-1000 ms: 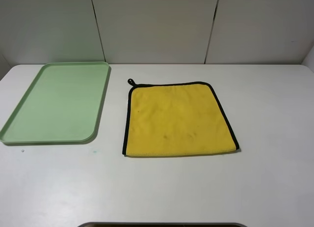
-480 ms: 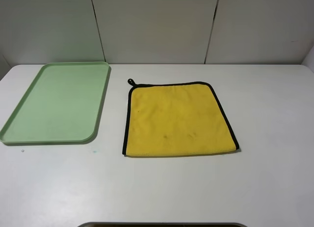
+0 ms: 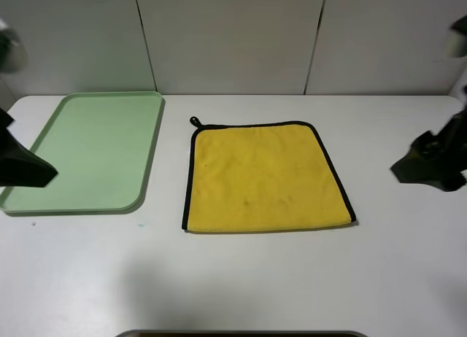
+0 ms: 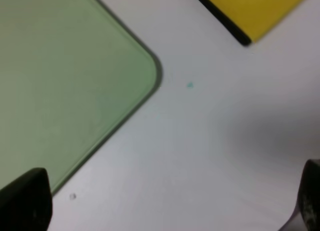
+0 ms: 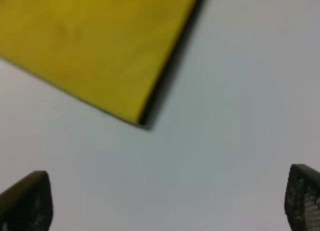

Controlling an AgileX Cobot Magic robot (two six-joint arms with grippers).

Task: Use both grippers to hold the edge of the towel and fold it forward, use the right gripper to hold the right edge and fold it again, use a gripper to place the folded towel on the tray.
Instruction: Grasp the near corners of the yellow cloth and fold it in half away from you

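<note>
"None of the three steps is done," says the first watcher. "The square yellow microfibre towel with black edging (image 3: 266, 176) lies flat and unfolded at the middle of the white table (image 3: 241, 279), its small black hanging loop (image 3: 195, 122) at the far left corner."

"And the tools?" asks the second.

"The left tool (image 3: 29, 169) hangs by the near end of the pale green plastic tray (image 3: 95, 140), and the right tool (image 3: 427, 168) over bare table to the right of the towel. Both are well apart from the cloth. Each wrist view shows the fingers spread wide with nothing between them."

"So everything remains?"

"Both folds and the placing, by her judgement. The tray holds nothing and sits just left of the towel."

"The room?"

"Plain: a matte white top, one tiny teal speck (image 3: 140, 225) near the tray, and a pale panelled wall (image 3: 233, 38) with dark seams behind."
</note>
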